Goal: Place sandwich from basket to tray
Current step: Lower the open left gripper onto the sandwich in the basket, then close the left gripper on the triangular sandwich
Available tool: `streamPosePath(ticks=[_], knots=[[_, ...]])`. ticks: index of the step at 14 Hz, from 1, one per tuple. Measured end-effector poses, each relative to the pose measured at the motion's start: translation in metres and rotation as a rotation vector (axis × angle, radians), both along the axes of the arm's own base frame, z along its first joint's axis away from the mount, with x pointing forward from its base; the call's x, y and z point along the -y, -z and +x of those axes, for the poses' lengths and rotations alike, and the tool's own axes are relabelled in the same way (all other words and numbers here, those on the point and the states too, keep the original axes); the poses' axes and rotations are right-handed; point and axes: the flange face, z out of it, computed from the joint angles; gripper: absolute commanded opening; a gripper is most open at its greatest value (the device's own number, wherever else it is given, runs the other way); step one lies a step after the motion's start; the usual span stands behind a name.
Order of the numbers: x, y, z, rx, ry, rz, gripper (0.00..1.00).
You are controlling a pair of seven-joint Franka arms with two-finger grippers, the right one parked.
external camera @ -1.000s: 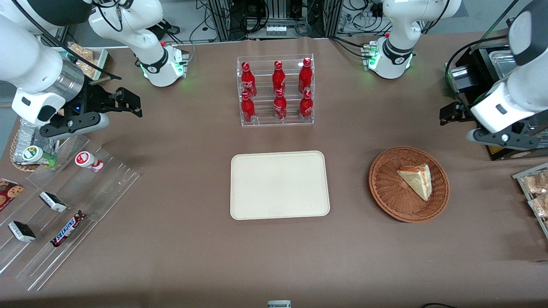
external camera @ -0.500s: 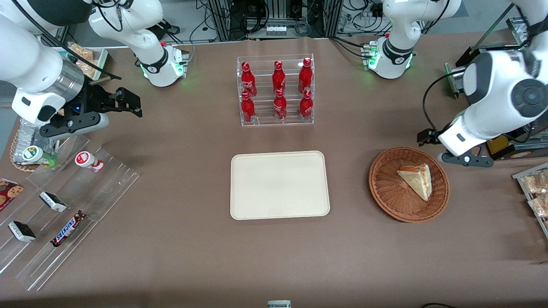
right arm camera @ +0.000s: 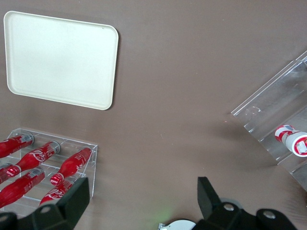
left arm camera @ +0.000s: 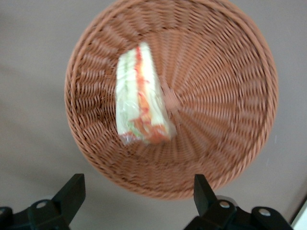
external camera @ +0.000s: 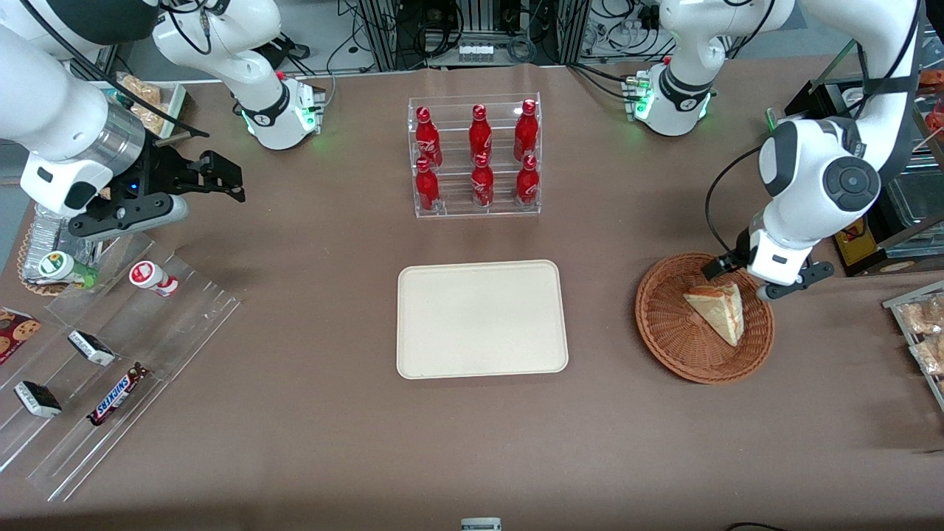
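The sandwich [external camera: 717, 310] is seen lying in the basket [external camera: 667, 324], off-centre, toward the rim on the working arm's end, with its filling edge facing up toward the wrist camera [left arm camera: 139, 103]. The gripper [external camera: 746, 279] is held above the basket's rim farthest from the front camera — released, fingers [left arm camera: 71, 194] spread wide, nothing between them. It looks clear of the wicker, though the height is hard to judge. The tray [external camera: 482, 318] is sat well apart from the basket — bare brown table [external camera: 601, 310] between them. A rack of red bottles [external camera: 476, 156] is stood farther from the front camera than the tray.
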Motion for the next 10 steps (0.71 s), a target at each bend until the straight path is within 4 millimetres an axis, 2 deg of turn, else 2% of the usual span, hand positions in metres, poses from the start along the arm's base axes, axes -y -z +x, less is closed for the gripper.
streamPosePath(ticks=[3, 4, 5, 6, 7, 8, 10], knots=[[-0.018, 0.032, 0.007, 0.004, -0.181, 0.008, 0.95], [-0.025, 0.043, 0.009, 0.005, -0.205, 0.010, 0.86], [-0.028, 0.052, 0.011, 0.010, -0.222, 0.012, 0.63], [-0.030, 0.060, 0.013, 0.019, -0.243, 0.012, 0.33], [-0.030, 0.068, 0.014, 0.027, -0.271, 0.012, 0.16], [-0.030, 0.074, 0.015, 0.030, -0.295, 0.012, 0.08], [-0.029, 0.076, 0.017, 0.031, -0.314, 0.013, 0.03]])
